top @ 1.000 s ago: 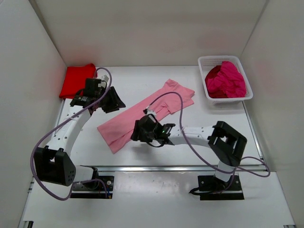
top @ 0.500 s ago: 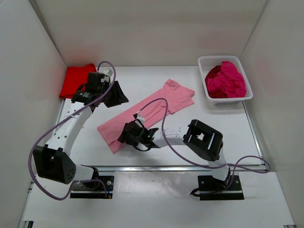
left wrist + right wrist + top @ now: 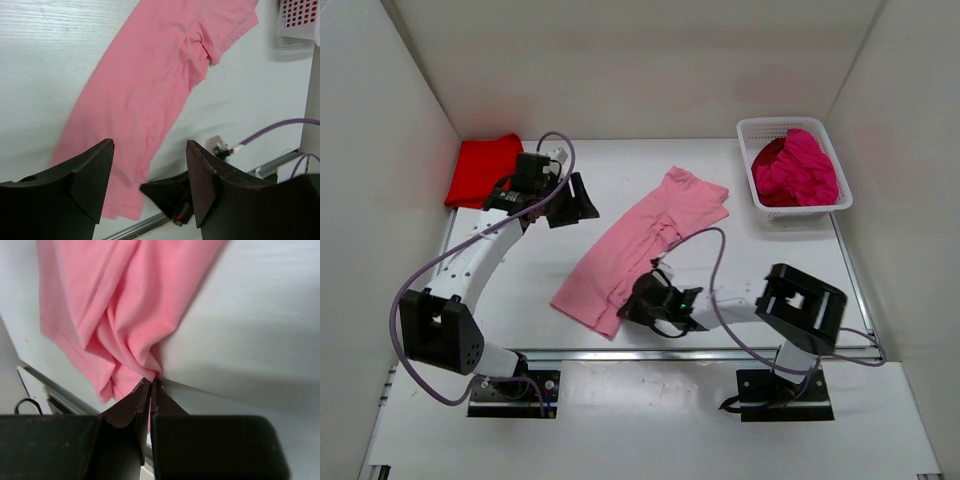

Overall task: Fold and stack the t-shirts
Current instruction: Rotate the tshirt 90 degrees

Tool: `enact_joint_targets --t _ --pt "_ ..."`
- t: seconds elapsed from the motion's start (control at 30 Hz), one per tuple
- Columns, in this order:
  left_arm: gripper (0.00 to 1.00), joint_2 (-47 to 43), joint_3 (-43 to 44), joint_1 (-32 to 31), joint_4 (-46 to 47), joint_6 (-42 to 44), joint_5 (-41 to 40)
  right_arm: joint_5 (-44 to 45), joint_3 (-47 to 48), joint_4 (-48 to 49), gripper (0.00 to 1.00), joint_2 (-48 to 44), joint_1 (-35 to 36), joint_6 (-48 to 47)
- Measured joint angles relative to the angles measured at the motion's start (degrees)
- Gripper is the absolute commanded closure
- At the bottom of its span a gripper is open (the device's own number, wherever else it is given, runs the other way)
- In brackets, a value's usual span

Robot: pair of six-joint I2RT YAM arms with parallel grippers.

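A light pink t-shirt (image 3: pixel 638 238) lies flat and slanted across the table, its sleeves toward the back right. My right gripper (image 3: pixel 628 304) is low at the shirt's near end, shut on a bunched fold of its edge (image 3: pixel 131 371); the fingertips (image 3: pixel 151 383) meet with pink cloth pinched between them. The left gripper (image 3: pixel 586 200) hovers open left of the shirt's far end, with nothing between its fingers (image 3: pixel 95 175). In its wrist view the pink t-shirt (image 3: pixel 150 85) spreads below it. A red t-shirt (image 3: pixel 480 170) lies at the back left. Magenta t-shirts (image 3: pixel 798 168) fill the basket.
The white mesh basket (image 3: pixel 752 130) stands at the back right; its corner (image 3: pixel 299 22) shows in the left wrist view. White walls close in the table on three sides. A metal rail (image 3: pixel 650 352) runs along the near edge, just in front of the right gripper.
The right gripper has shut on the pink shirt's near edge and dragged it right and toward the rail, so the shirt lies steeper. The left gripper has moved right and opened wider.
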Motion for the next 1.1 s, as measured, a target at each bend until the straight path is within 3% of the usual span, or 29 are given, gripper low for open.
enact_joint_targets --t 0.2,0.4,0.5,0.7,0.93,1.1 --pt "0.24 6.08 -0.68 -3.04 5.07 -0.70 -0.24 -2.10 -16.94 -1.81 0.99 -16.87 -4.20 -2.14" --pt "0.22 21.42 8.68 -8.63 7.39 -0.79 -1.90 -5.86 -25.11 -6.78 0.64 -30.12 -9.05 -5.03" --pt "0.20 32.04 18.71 -10.32 7.87 0.09 -2.36 -6.84 -25.24 -10.75 0.57 -35.26 -10.60 -7.13" --pt "0.16 50.23 39.56 -10.12 8.59 2.58 -4.11 -8.94 -25.22 -18.21 0.57 -44.89 -13.73 -10.23" --pt "0.16 61.11 51.04 -9.33 8.96 6.14 -4.42 -13.97 -25.22 -24.52 0.57 -50.36 -22.08 -14.78" --pt "0.23 66.40 56.59 -11.41 9.35 7.96 -5.05 -16.83 -24.76 -26.93 0.57 -50.71 -25.09 -17.05"
